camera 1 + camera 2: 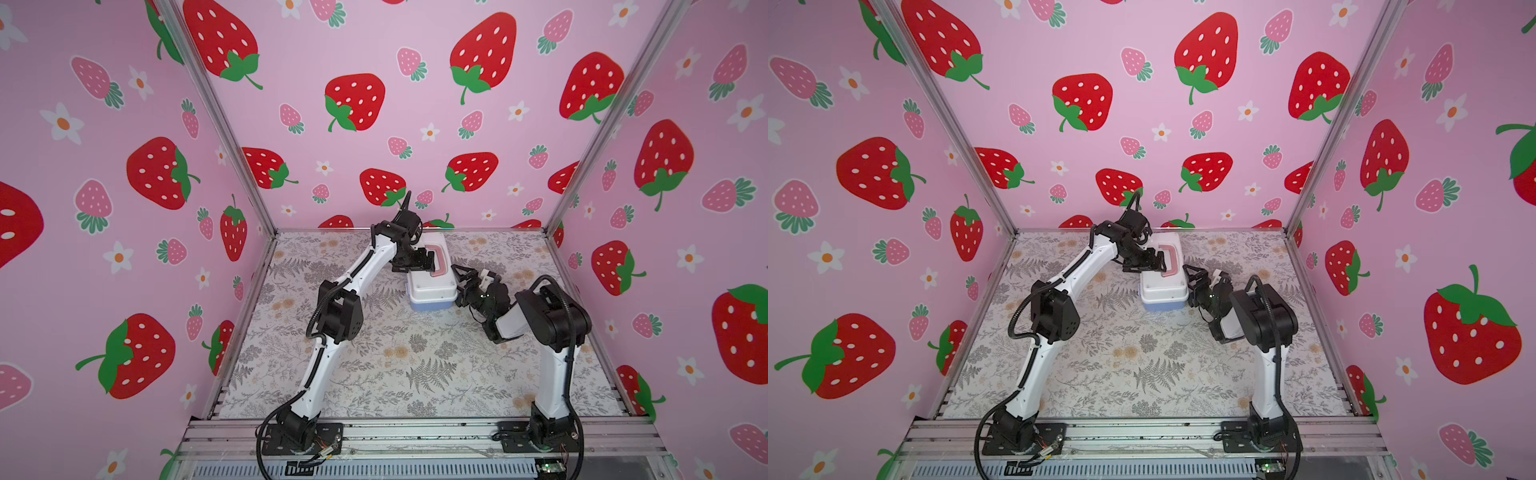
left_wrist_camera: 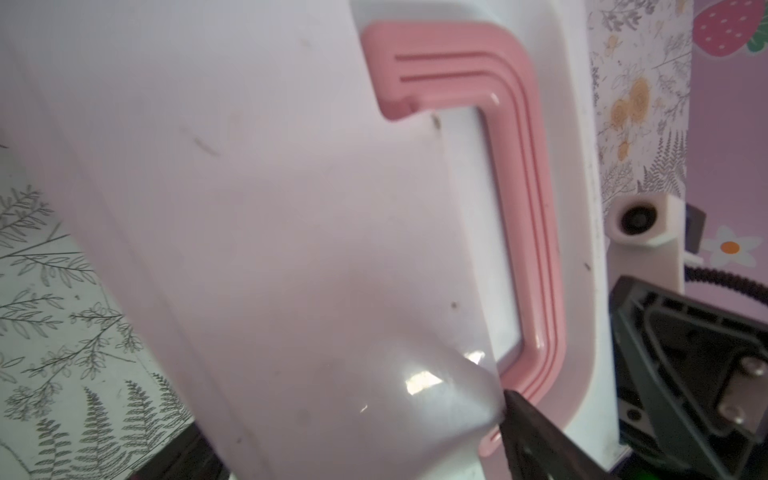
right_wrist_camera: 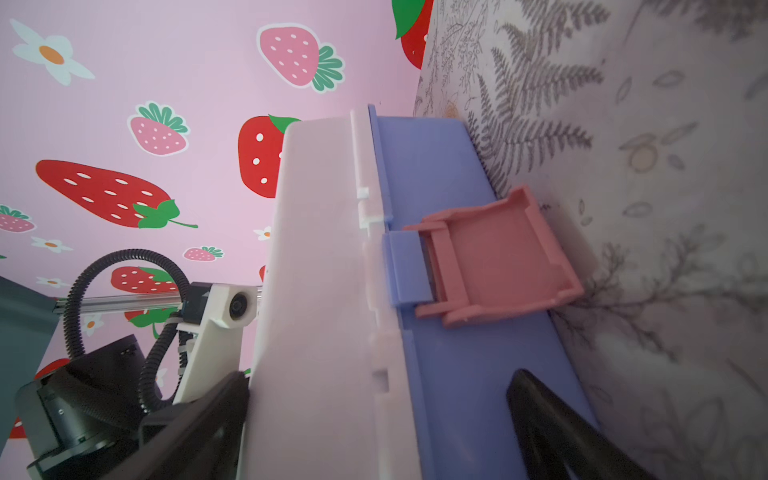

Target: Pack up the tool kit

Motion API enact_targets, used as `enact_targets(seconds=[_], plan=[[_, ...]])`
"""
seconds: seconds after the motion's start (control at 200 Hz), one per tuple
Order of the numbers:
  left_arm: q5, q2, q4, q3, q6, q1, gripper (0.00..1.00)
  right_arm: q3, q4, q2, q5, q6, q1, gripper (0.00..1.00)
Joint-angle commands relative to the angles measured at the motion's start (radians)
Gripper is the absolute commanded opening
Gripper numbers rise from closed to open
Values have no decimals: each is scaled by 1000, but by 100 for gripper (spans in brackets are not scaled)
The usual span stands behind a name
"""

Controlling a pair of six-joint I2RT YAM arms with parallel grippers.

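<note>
The tool kit (image 1: 430, 286) (image 1: 1163, 286) stands shut at the back middle of the table in both top views: white lid, pink handle (image 2: 528, 208), periwinkle base (image 3: 449, 166). My left gripper (image 1: 428, 259) (image 2: 353, 415) hovers open over the lid. One of its fingertips (image 2: 523, 419) is at the handle's near end. My right gripper (image 1: 459, 276) (image 3: 380, 376) is open at the case's right side. Its jaws span lid and base, one finger (image 3: 224, 411) by the lid top. The pink latch (image 3: 494, 257) hangs flipped down over the base, off the lid.
A floral table cover (image 1: 395, 365) lies under everything. Strawberry-print walls enclose three sides, with metal corner posts (image 1: 266, 216) at the back. An aluminium rail (image 1: 415, 432) carrying both arm bases runs along the front edge.
</note>
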Motion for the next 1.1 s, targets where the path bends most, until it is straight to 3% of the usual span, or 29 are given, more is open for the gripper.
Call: enact_targets(seconds=[0.0, 0.19, 0.48, 0.735, 0.855, 1.095], plan=[[7, 40, 41, 24, 16, -19, 99, -62, -80, -34, -68, 18, 149, 99], [6, -26, 70, -60, -2, -17, 99, -64, -61, -12, -41, 43, 226, 99], [-14, -157, 137, -263, -7, -18, 99, -203, 95, -1, 24, 143, 201, 99], [-50, -197, 166, -340, -2, -41, 99, -334, -24, -117, 185, 178, 191, 99], [-41, -200, 185, -365, -4, -56, 99, -277, -138, -145, 189, 148, 174, 99], [-35, -214, 203, -406, -19, -84, 99, -175, -172, -101, 229, 214, 129, 99]])
